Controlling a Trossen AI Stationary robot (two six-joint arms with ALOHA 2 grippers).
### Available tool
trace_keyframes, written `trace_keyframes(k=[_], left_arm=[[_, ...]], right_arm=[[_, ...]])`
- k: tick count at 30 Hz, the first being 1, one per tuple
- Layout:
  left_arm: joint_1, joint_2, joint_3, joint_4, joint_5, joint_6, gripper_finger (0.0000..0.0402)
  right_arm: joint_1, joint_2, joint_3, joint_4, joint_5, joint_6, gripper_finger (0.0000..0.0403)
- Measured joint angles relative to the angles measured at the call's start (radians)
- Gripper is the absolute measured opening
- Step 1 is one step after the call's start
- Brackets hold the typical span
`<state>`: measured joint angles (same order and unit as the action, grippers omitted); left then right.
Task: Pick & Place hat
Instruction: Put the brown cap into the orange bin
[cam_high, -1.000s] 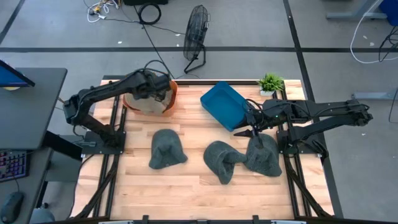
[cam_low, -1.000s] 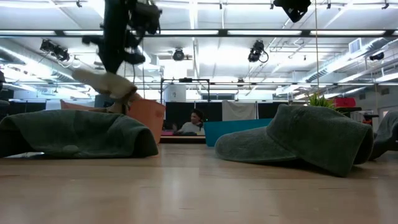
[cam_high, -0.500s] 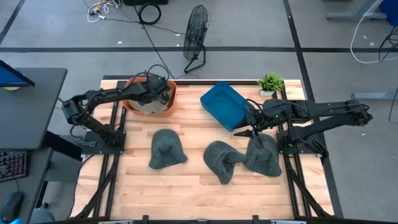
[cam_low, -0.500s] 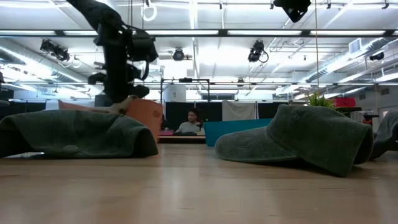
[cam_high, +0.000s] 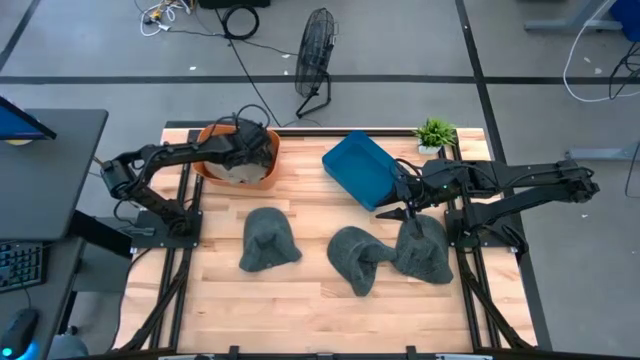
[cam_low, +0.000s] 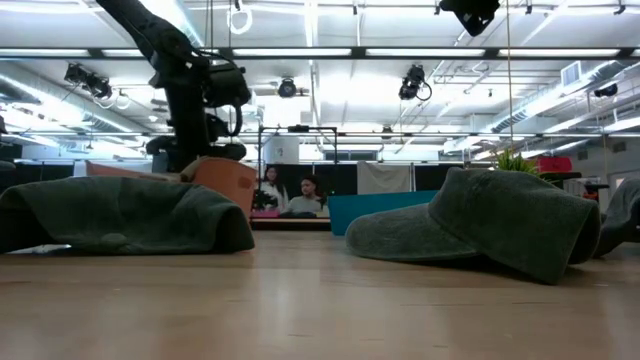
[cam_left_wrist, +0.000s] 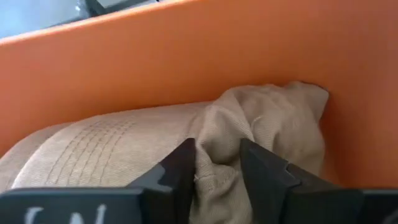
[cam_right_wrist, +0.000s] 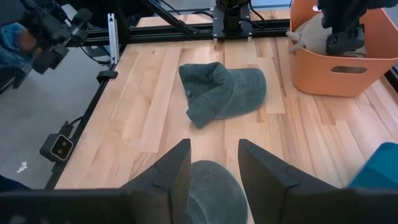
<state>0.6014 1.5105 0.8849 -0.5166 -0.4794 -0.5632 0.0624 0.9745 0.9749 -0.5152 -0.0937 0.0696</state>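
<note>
Left side first: the left gripper (cam_high: 248, 152) is down inside the orange bin (cam_high: 212, 168) at the table's back-left corner, fingers (cam_left_wrist: 180, 168) opening around a fold of the tan hat (cam_left_wrist: 124, 155), which lies in the bin against its wall. A second ago that hat was hanging in the air above the bin, so it's been lowered in since. The arm sits lower too.

Moving right, there's a dark green hat (cam_high: 266, 238) lying on its own on the wooden table (cam_high: 300, 300), with bare boards in front of it and toward the near edge. Then two more green hats, the middle one (cam_high: 353, 257) touching the right one (cam_high: 424, 250). The blue tray (cam_high: 362, 170) sits tilted near the back, with a small plant (cam_high: 435, 131) at the back-right corner.

The right gripper (cam_high: 410, 212) hovers high above the table near the right hat, fingers (cam_right_wrist: 168, 177) spread and empty, same spot as before.

No readable labels anywhere; a white mark on the left wrist is cut off.
</note>
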Motion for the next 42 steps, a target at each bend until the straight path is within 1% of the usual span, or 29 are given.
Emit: trace_keyframes(k=[4,8,11,13,15,17,19,23,24,28,32,36,42], left_arm=[[-0.010,-0.012,0.080,-0.107,0.039,-0.002,0.0149],[-0.033,-0.022,0.234,-0.338,0.038,-0.002,0.0149],[-0.065,-0.022,0.329,-0.489,0.034,-0.007,0.0140],[-0.093,-0.022,0.374,-0.543,0.041,-0.030,0.0131],[-0.119,-0.022,0.403,-0.589,0.080,-0.057,0.0119],[-0.147,-0.022,0.411,-0.601,0.133,-0.085,0.0102],[-0.174,-0.022,0.404,-0.601,0.167,-0.108,0.0079],[-0.220,-0.021,0.362,-0.610,0.174,-0.180,0.0017],[-0.229,-0.021,0.352,-0.608,0.174,-0.196,0.0010],[-0.261,-0.021,0.322,-0.603,0.179,-0.238,0.0004],[-0.271,-0.019,0.281,-0.567,0.189,-0.240,0.0003],[-0.258,-0.018,0.196,-0.468,0.190,-0.240,0.0002],[-0.203,-0.018,0.068,-0.300,0.196,-0.240,0.0002]], right_arm=[[0.000,0.000,0.000,0.000,0.000,0.000,0.0137],[0.000,0.000,0.000,0.000,0.000,0.000,0.0137],[0.000,0.000,0.000,0.000,0.000,0.000,0.0137],[0.000,0.000,0.000,-0.001,0.000,0.000,0.0137],[0.000,0.000,0.000,0.000,0.000,0.000,0.0137],[0.000,0.000,0.000,-0.001,0.000,0.000,0.0137],[0.000,0.000,0.000,-0.001,0.000,0.000,0.0137],[0.000,0.000,0.000,-0.001,0.000,0.000,0.0137],[0.000,0.000,0.000,-0.001,0.000,0.000,0.0137],[0.000,0.000,0.000,-0.001,0.000,0.000,0.0137],[0.000,0.000,0.000,-0.001,0.000,0.000,0.0137],[0.000,0.000,0.000,-0.001,0.000,0.000,0.0137],[0.000,0.000,0.000,-0.001,0.000,0.000,0.0137]])
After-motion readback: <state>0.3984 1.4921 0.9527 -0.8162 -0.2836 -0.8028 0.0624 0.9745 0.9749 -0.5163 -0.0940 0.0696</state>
